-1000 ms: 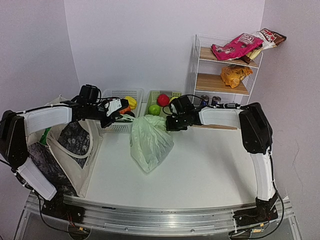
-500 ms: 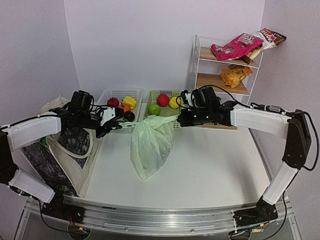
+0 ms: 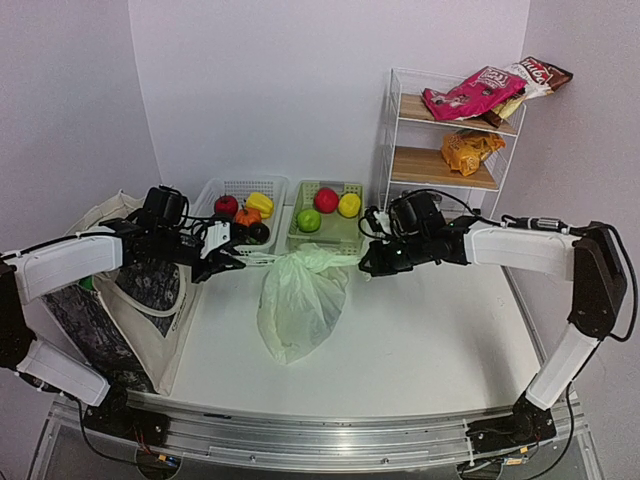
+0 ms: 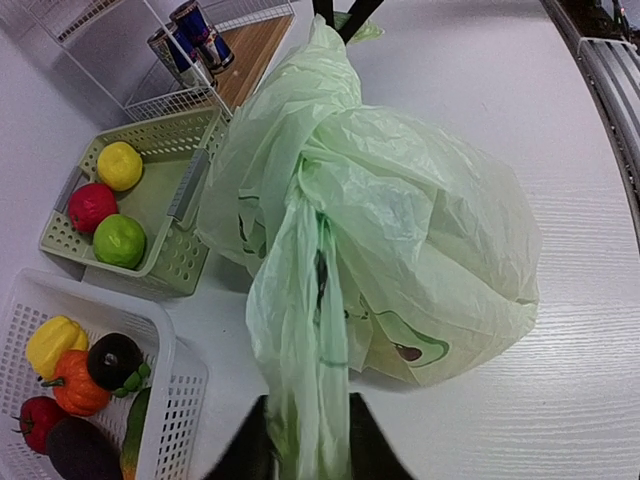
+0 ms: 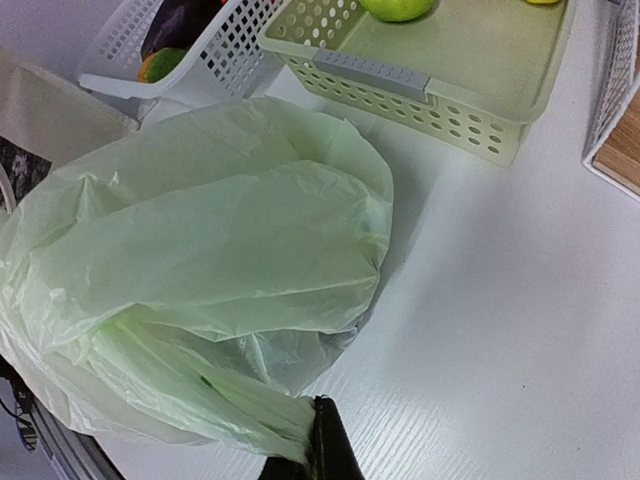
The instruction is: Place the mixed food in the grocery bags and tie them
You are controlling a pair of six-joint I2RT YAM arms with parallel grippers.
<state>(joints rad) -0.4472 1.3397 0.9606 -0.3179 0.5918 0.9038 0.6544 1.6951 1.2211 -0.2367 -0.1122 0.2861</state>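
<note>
We were tying the plastic bag [image 3: 295, 310], left gripper [image 3: 222, 258] and right gripper [image 3: 368, 264] both clamped on its handles [image 4: 305, 300]. Next, we judged, those needed crossing into a knot.

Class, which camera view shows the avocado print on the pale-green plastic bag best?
Left wrist: an avocado print shows clearly on the side of the plastic bag. Top external shows the whole bag, print too small to read; right wrist shows folds, no clear print.

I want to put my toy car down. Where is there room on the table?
Biggest bare patch: right of the plastic bag, in front of the wire shelf. A narrower strip lies between bag and tote. Crowded at the back: white basket, green basket.
</note>
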